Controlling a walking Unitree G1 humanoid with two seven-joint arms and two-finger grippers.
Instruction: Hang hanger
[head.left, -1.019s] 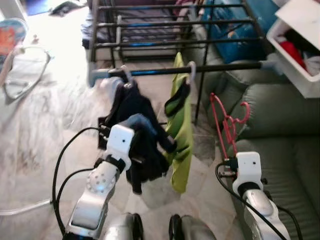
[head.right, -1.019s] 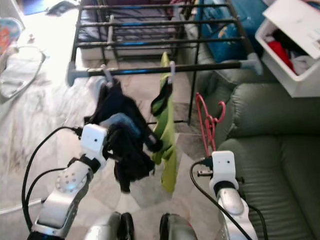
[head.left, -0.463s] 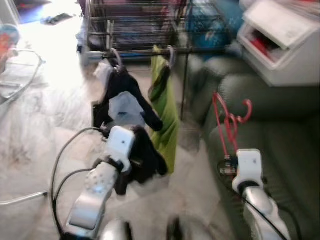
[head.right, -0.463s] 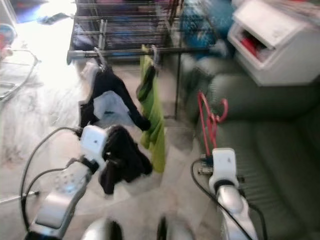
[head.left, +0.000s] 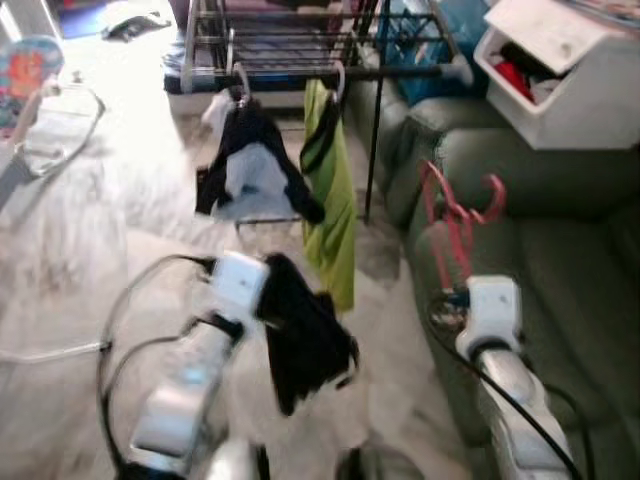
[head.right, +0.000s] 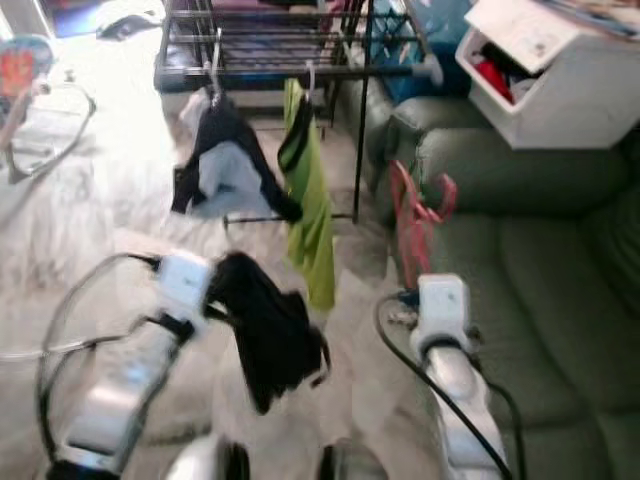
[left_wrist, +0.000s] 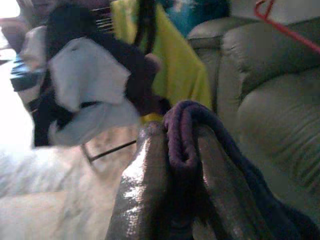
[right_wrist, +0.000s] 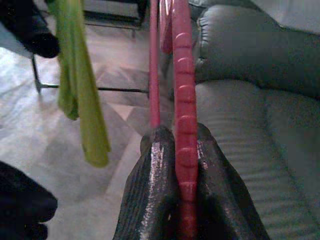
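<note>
A red hanger (head.left: 455, 215) stands upright before the green sofa, and my right gripper (right_wrist: 177, 139) is shut on its lower bar (right_wrist: 181, 75). My left gripper (left_wrist: 180, 134) is shut on a dark navy garment (head.left: 305, 340) that droops below it over the floor. The black drying rack's front rail (head.left: 400, 72) lies ahead. On it hang a black and light blue garment (head.left: 250, 170) and a green garment (head.left: 335, 200), each on its own hanger. Both grippers are well short of the rail.
A green sofa (head.left: 560, 260) runs along the right. A white bin (head.left: 570, 90) with clothes in it sits beyond its far armrest. A bouncer-like seat (head.left: 40, 120) is on the pale marble floor at the left. Cables loop around both arms.
The whole view has shifted; the rack now sits higher and farther off. The dark garment in my left gripper has swung lower and to the right. Both grips are unchanged.
</note>
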